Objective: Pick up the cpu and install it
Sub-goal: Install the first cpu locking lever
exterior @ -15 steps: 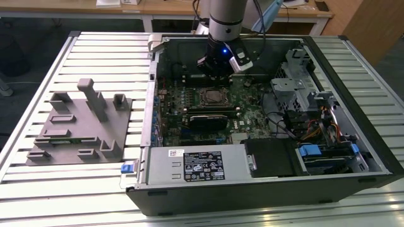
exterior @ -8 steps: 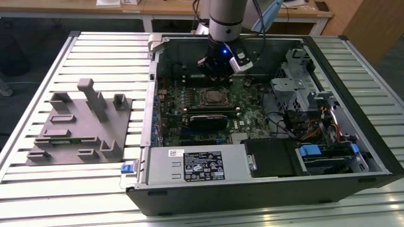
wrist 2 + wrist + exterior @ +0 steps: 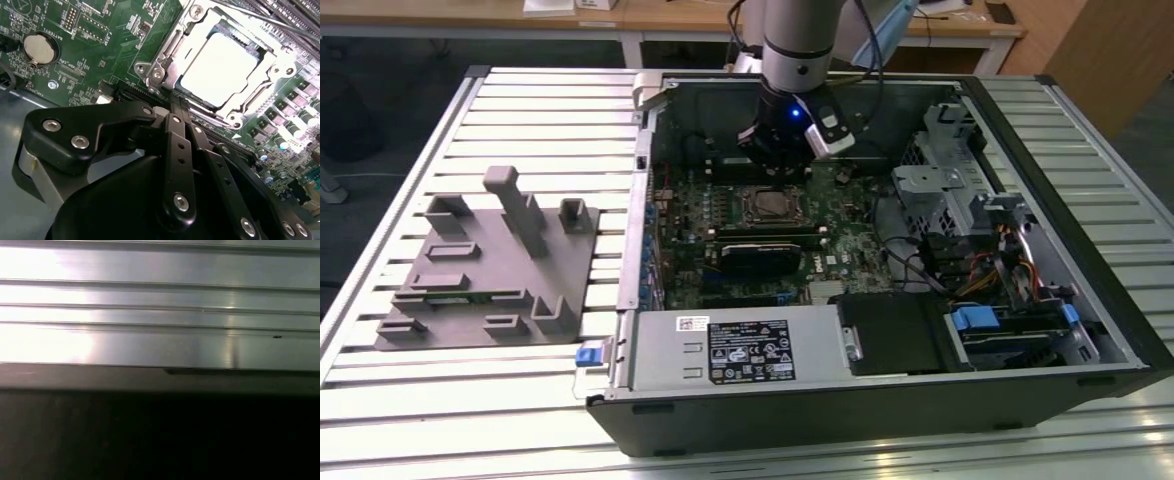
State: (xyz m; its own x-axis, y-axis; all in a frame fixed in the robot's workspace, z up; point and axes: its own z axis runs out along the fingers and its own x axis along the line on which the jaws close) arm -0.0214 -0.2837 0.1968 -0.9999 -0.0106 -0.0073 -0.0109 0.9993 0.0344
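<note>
- The gripper [image 3: 176, 107] is hanging inside the open computer case [image 3: 1067, 150], over the green board [image 3: 100, 45], just beside the socket [image 3: 160, 70].
- In the second wrist view its two black fingers [image 3: 172, 135] are lying pressed together w/ nothing between them; their tips are ending right at the socket's metal frame edge.
- The chip [image 3: 222, 67] is sitting flat in the socket, pale silvery top facing up and glaring bright, frame around it; it is lying just past the fingertips, ahead and off to the right of the line the fingers are pointing.
- It is square, so no long axis; its sides are running at a slant to the finger line, one corner turned toward the tips.
- In the exterior view the arm [image 3: 795, 40] is coming down from the far side of the case, w/ the socket [image 3: 773, 206] nearer the camera than the gripper [image 3: 781, 158].
- The grey tray [image 3: 487, 265] is sitting well apart, outside the case, on the slatted table [image 3: 400, 400] at the exterior view's left; no chip can be made out on it.
- Judgement: chip looks already seated, gripper not holding it.
</note>
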